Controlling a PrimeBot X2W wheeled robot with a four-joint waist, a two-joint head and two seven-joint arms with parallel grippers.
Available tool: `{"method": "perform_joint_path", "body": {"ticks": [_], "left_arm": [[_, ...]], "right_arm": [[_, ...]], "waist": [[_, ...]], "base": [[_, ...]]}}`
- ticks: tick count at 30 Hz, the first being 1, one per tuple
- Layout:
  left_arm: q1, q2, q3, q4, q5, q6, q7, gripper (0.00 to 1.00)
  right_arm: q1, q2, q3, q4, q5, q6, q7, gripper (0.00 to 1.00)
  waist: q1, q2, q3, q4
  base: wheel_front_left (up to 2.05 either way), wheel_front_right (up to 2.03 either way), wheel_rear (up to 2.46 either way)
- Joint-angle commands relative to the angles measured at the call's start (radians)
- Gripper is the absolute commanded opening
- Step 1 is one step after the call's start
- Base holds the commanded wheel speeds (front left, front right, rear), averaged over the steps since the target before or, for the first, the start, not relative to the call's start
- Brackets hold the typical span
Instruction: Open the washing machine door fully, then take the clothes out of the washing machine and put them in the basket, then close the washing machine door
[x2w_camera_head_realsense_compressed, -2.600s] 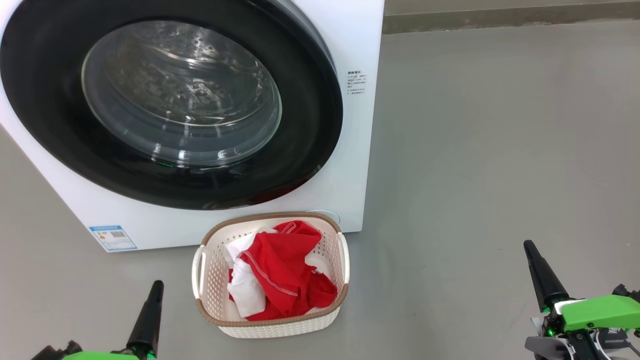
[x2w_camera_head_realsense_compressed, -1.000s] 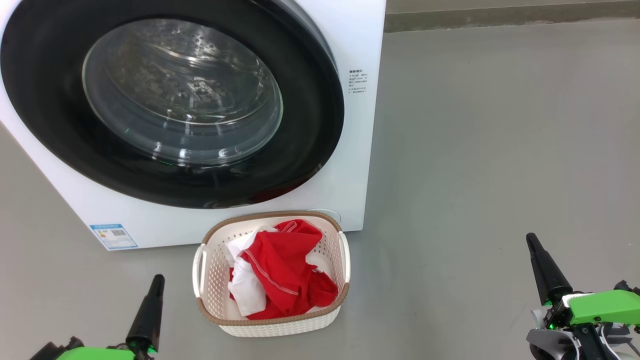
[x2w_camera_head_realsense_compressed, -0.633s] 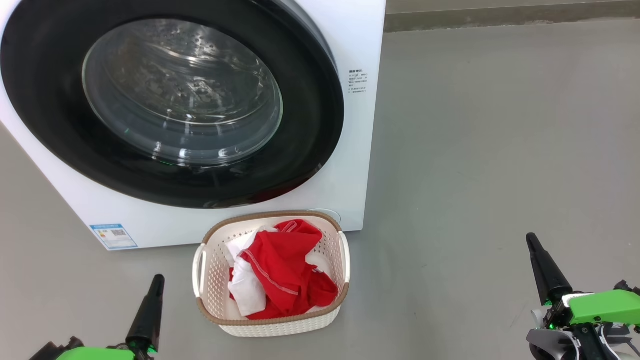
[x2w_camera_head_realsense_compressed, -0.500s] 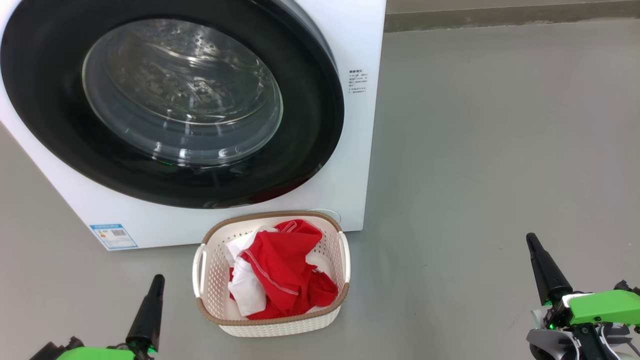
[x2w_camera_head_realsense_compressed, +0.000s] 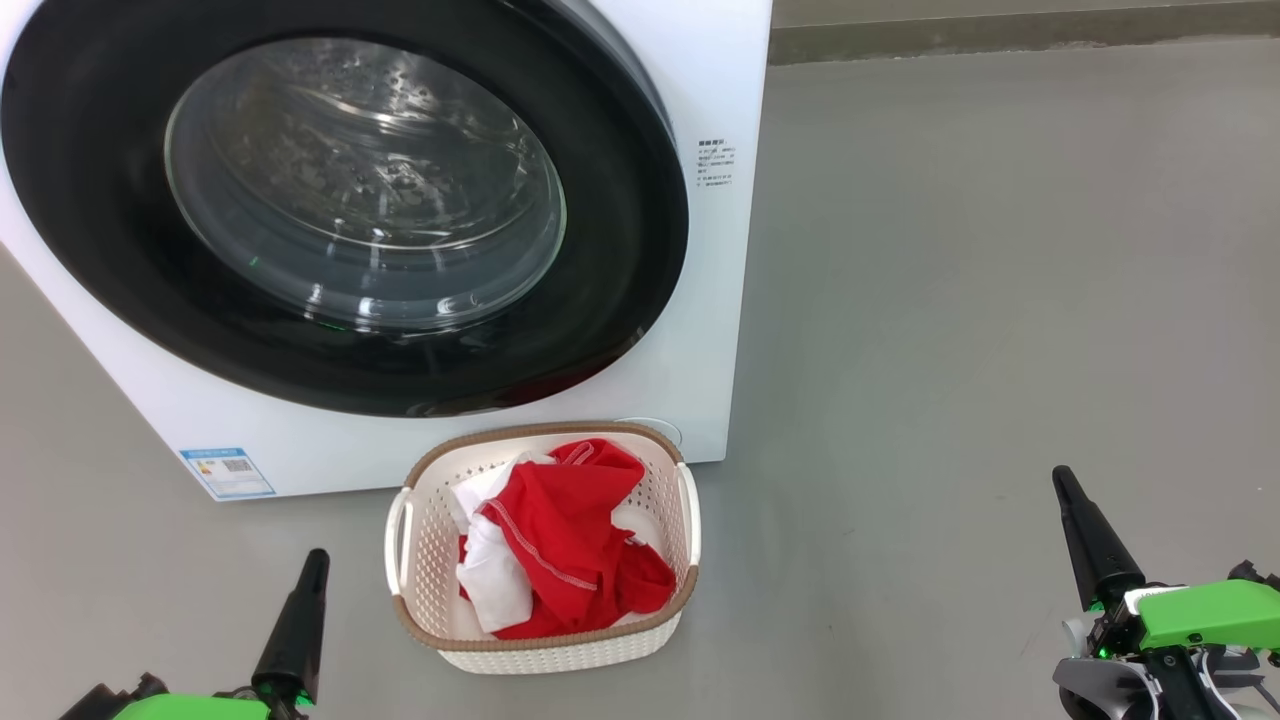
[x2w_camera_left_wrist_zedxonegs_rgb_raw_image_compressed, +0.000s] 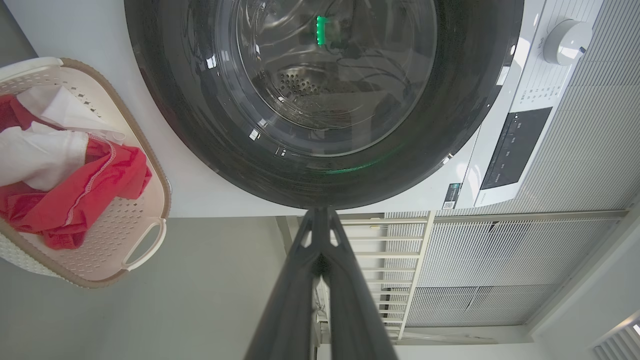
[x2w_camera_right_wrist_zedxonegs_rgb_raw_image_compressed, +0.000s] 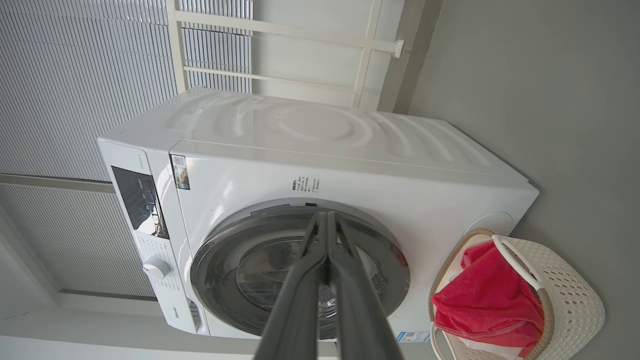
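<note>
head view, entry one.
a: count the big items.
b: one washing machine (x2w_camera_head_realsense_compressed: 722, 330), white, filling the upper left of the frame. one washing machine door (x2w_camera_head_realsense_compressed: 630, 260), black rim around clear glass, lying shut against the front. one basket (x2w_camera_head_realsense_compressed: 560, 655), lower centre, on the grey floor (x2w_camera_head_realsense_compressed: 1000, 300) just in front of the machine's lower right corner.
a: the clothes?
b: the clothes (x2w_camera_head_realsense_compressed: 565, 555) lie in the basket, one red heap with white parts and white stitching. number of garments: cannot tell, they are bunched together.
a: grippers?
b: two. left gripper (x2w_camera_head_realsense_compressed: 316, 556) at the lower left, beside the basket but apart from it. right gripper (x2w_camera_head_realsense_compressed: 1060, 474) at the lower right, well apart from the basket. both over the floor, touching nothing.
a: jaws?
b: left wrist view: two fingers (x2w_camera_left_wrist_zedxonegs_rgb_raw_image_compressed: 292, 300) pressed together to one point, nothing between them. right wrist view: the same, two fingers (x2w_camera_right_wrist_zedxonegs_rgb_raw_image_compressed: 295, 310) closed tip to tip, empty.
a: small items?
b: basket handles, two. on the machine front, one blue sticker (x2w_camera_head_realsense_compressed: 227, 473) at lower left and one block of small print (x2w_camera_head_realsense_compressed: 715, 163) at upper right. left wrist view adds one round dial (x2w_camera_left_wrist_zedxonegs_rgb_raw_image_compressed: 567, 35) and one dark panel (x2w_camera_left_wrist_zedxonegs_rgb_raw_image_compressed: 515, 147) at the right of the frame.
</note>
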Motion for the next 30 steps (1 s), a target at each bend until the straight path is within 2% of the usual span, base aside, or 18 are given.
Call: {"method": "perform_joint_path", "body": {"ticks": [1, 30], "left_arm": [[-0.04, 0.018, 0.027, -0.021, -0.007, -0.007, 0.005, 0.0], [-0.04, 0.018, 0.027, -0.021, -0.007, -0.007, 0.005, 0.0]], "right_arm": [[-0.042, -0.009, 0.017, -0.03, 0.006, 0.001, 0.006, 0.0], [-0.042, -0.009, 0.017, -0.03, 0.006, 0.001, 0.006, 0.0]], "waist": [[0.0, 0.0, 0.0, 0.0], [0.0, 0.0, 0.0, 0.0]], "base": [[0.0, 0.0, 0.0], [0.0, 0.0, 0.0]]}}
